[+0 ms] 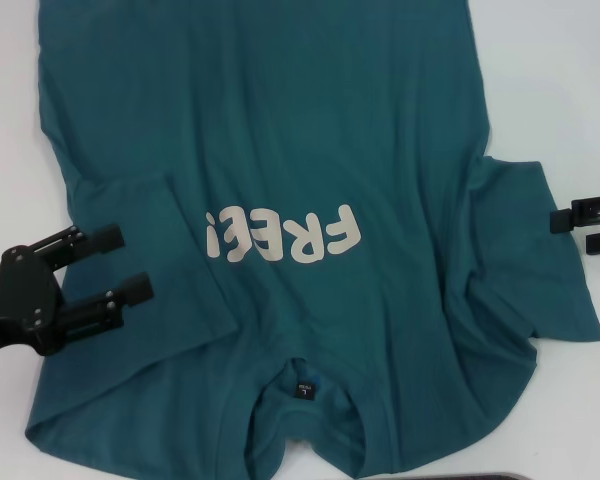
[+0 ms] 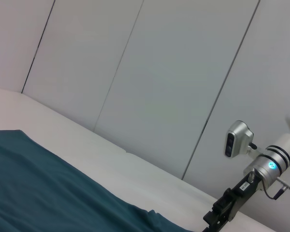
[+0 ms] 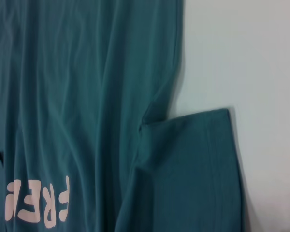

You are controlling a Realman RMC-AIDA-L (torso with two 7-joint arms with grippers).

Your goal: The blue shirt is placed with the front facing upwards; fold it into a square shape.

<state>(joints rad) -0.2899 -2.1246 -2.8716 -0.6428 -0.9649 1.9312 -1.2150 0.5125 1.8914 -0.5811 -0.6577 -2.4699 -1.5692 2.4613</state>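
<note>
— Black fingers on the left gripper [image 1: 115, 267]: how wide do they stand?

— Spread apart, with nothing between them. They hover over the blue shirt [image 1: 310, 130], above its left sleeve, which is folded inward onto the body of the garment. The tips do not touch the cloth.

— And the right gripper [image 1: 592, 228]?

— It sits at the far edge of the head view, just beyond the outer hem of the other sleeve. Its two fingers are parted and hold nothing. That sleeve lies spread flat on the white table [image 1: 570, 90] beside it.

— How does the shirt look, going outward from the grippers?

— Dark teal cotton, front side up, collar toward the robot and hem away from it. Between the two grippers run the cream letters [image 1: 285, 235], reading FREE from the far side. Nearer the robot than the left gripper is the neckline with a small black label [image 1: 304, 389]. Soft wrinkles run along the body, and the cloth bunches near the right armpit.

— Any containers?

— I see none; only a pale panelled wall [image 2: 150, 72] in the left wrist view.
</note>
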